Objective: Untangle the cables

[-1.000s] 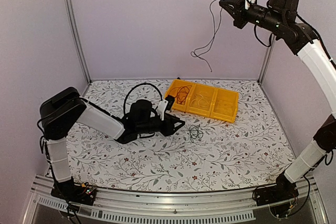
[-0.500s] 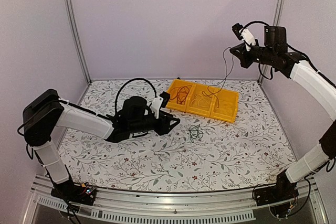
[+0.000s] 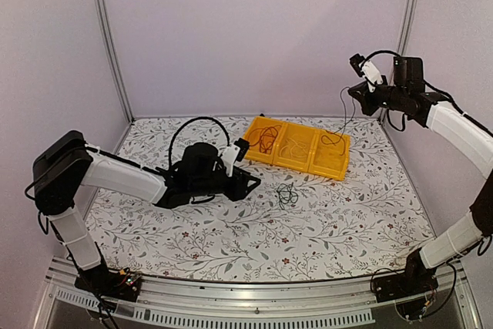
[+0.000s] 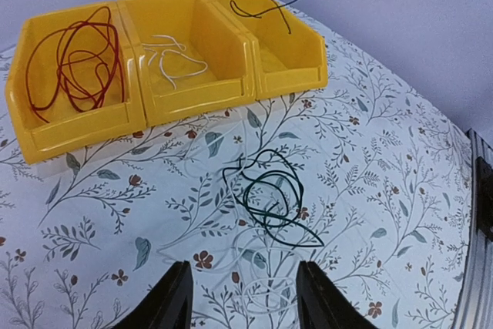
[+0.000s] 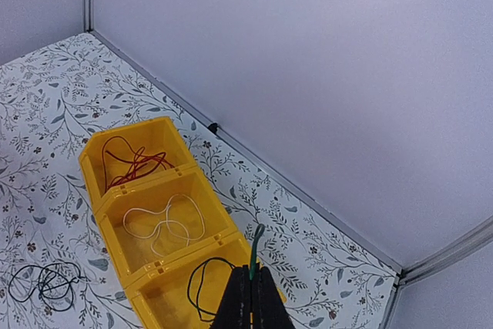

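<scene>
Floral table — yellow bins, green cable

Bright, even, soft-shadowed light; sharp.

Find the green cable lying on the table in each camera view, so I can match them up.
Top external: green cable at table centre, just in front of the tray.
Left wrist: mid-frame, on the table below the tray.
Right wrist: bottom left corner, left of the tray.
Shared landmark: the yellow three-bin tray.
</scene>
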